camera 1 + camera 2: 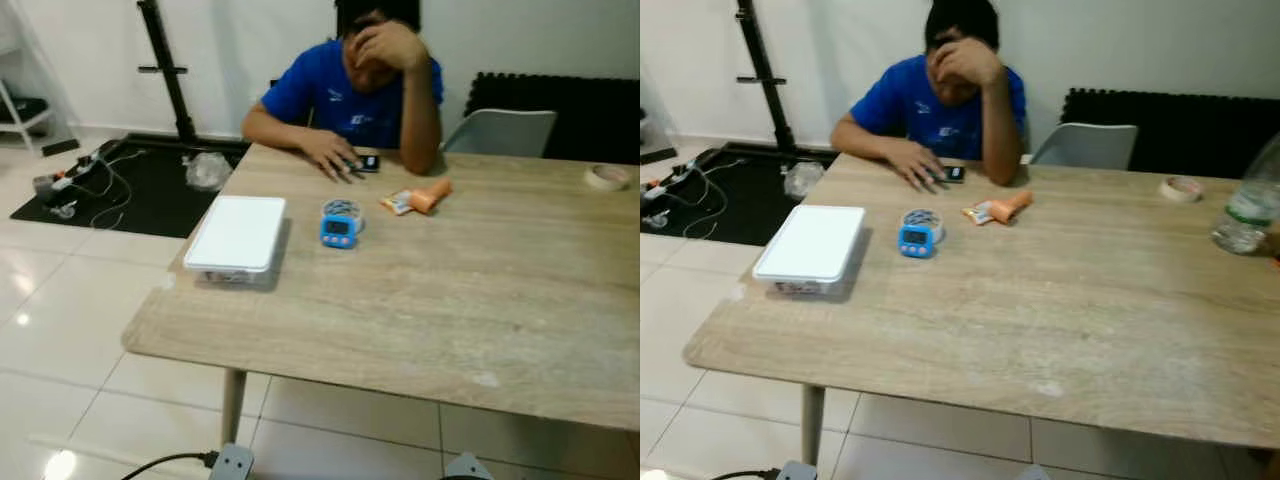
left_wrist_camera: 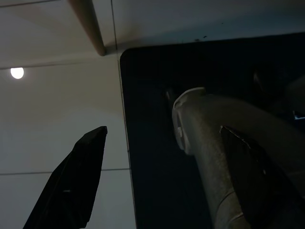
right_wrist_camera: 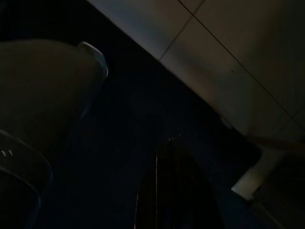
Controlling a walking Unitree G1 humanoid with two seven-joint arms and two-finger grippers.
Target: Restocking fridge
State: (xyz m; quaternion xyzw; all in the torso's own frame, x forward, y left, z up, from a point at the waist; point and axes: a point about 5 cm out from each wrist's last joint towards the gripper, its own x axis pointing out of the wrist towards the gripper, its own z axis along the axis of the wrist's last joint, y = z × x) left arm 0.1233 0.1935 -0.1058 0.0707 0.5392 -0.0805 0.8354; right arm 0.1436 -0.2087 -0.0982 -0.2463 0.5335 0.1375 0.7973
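Observation:
A wooden table [image 1: 450, 310] stands before me. On it lie a white lidded box [image 1: 237, 235] near the left edge, a small blue timer [image 1: 340, 224] beside it, and an orange packet [image 1: 425, 196] further back. A clear water bottle [image 1: 1250, 210] stands at the right edge, with a tape roll [image 1: 606, 177] behind it. My left gripper [image 2: 162, 176] hangs low beside my grey leg [image 2: 209, 143], open and holding nothing, over white tiles and a dark mat. The right wrist view is very dark; one black finger [image 3: 171, 191] can be made out.
A person in a blue shirt [image 1: 350, 90] sits at the table's far side, one hand on a phone [image 1: 368, 162]. A grey chair [image 1: 500, 130] stands beside them. A black mat with cables [image 1: 130, 190] and a black stand [image 1: 165, 65] lie left. White tiles [image 1: 50, 290] surround the table.

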